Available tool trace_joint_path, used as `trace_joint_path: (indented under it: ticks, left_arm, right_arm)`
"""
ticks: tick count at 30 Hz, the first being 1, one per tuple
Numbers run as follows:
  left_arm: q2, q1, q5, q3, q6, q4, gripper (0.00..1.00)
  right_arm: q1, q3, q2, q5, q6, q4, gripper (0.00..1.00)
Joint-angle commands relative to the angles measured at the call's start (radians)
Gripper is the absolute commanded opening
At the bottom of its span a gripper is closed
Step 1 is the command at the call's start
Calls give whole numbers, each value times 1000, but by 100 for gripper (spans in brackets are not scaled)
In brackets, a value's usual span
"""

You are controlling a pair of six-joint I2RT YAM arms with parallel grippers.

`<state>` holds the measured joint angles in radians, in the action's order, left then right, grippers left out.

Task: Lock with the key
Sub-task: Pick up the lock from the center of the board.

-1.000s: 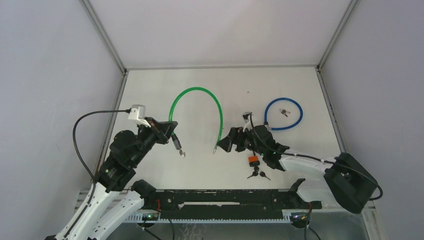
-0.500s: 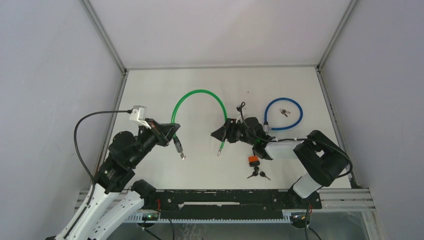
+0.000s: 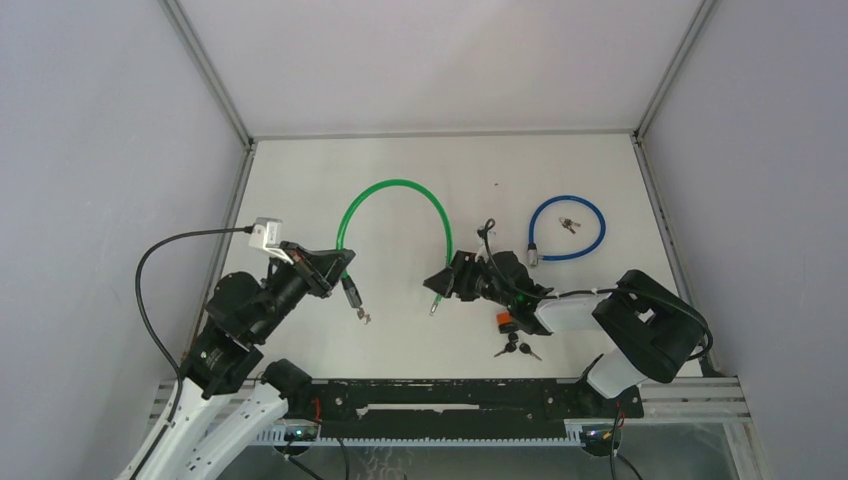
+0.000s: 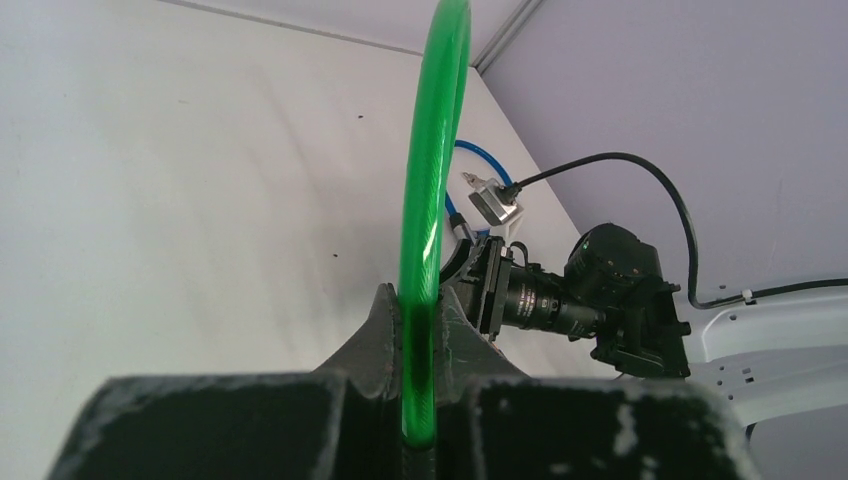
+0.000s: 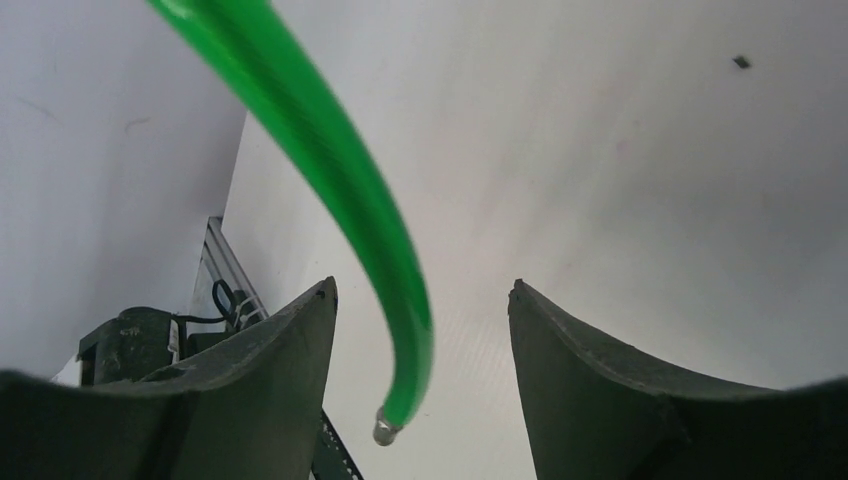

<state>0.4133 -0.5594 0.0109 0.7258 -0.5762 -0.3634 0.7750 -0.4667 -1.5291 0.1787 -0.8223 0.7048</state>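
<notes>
A green cable lock arcs over the white table. Its dark lock body hangs at the left end, with a small silver piece at its tip. My left gripper is shut on the green cable just above that body, the jaws pressed against it on both sides. My right gripper stands open around the cable's free end. The metal tip hangs between the fingers and touches neither. Black-headed keys lie by an orange tag.
A blue cable lock lies coiled at the right rear with small keys inside its ring. The right arm's camera and cable show in the left wrist view. Grey walls bound the table on three sides.
My right gripper has moved left and now straddles the green cable's free end, its jaws narrower than before. The right arm has folded in. My left arm shifted slightly, still holding the cable.
</notes>
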Motion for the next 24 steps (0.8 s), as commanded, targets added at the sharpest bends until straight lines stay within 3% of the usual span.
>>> trace_joint_path:
  ticks: [1, 5, 8, 11, 17, 21, 24]
  left_arm:
    - [-18, 5, 10, 63, -20, 79, 0]
    - [-21, 5, 13, 63, -21, 80, 0]
    - [-25, 5, 13, 63, -20, 77, 0]
    - [-31, 5, 7, 55, -19, 73, 0]
    - [-32, 5, 37, -6, -61, 141, 0]
    - [-20, 4, 45, -78, -128, 224, 0]
    - [7, 6, 2, -79, -163, 222, 0]
  right_arm:
    - [2, 25, 32, -46, -42, 68, 70]
    - [-1, 26, 9, -35, -69, 107, 58]
    - [0, 25, 6, -36, -79, 117, 42]
    - [-9, 25, 24, -16, -98, 122, 0]
    - [-7, 24, 247, -62, -191, 76, 0]
    - [69, -33, 431, -324, -194, -83, 0]
    - [158, -103, 480, -503, -201, -212, 0]
